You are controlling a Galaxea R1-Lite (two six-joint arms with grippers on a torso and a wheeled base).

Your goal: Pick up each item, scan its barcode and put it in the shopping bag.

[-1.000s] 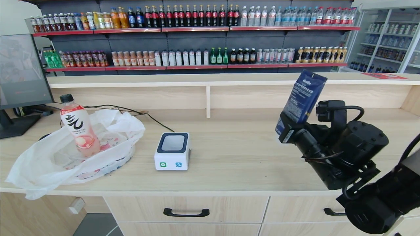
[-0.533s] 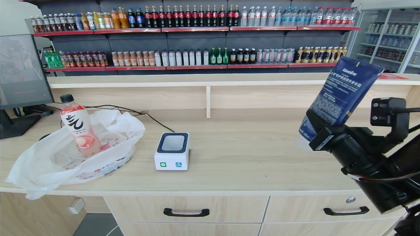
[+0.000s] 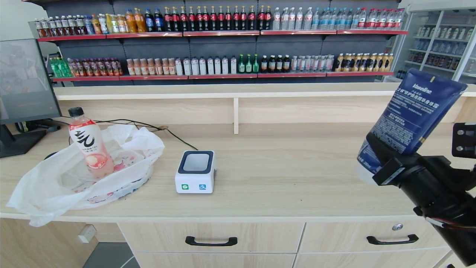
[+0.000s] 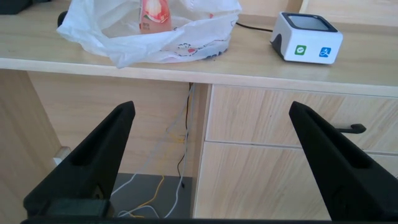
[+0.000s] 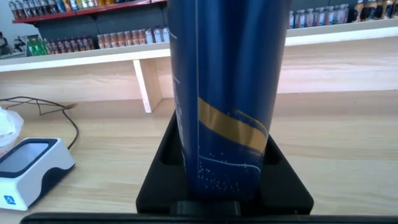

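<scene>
One item was already in the bag (image 3: 44, 190): a pink drink bottle (image 3: 89, 143) stood upright in it, on the robot's left of the scanner (image 3: 195, 171). 2nd item, a blue tube (image 3: 412, 115), hung in the air well to the right of the scanner, tilted, its lower end clamped tight betw. the fingers of the right gripper (image 3: 373, 158) & its flat crimped end pointing up & away from the scanner. Left gripper (image 4: 211, 115) sat low, below the counter (image 3: 279, 178) edge & nearer the robot than the scanner, fingers spread wide w/ nothing in them. Step in hand, as I judged it: carry before the scan, tube lifted but not yet over the scanner window. Next move prob. needed the arm to swing the tube across to the scanner, then turn it so the barcode faced the window. Couldn't tell which face had the barcode.
</scene>
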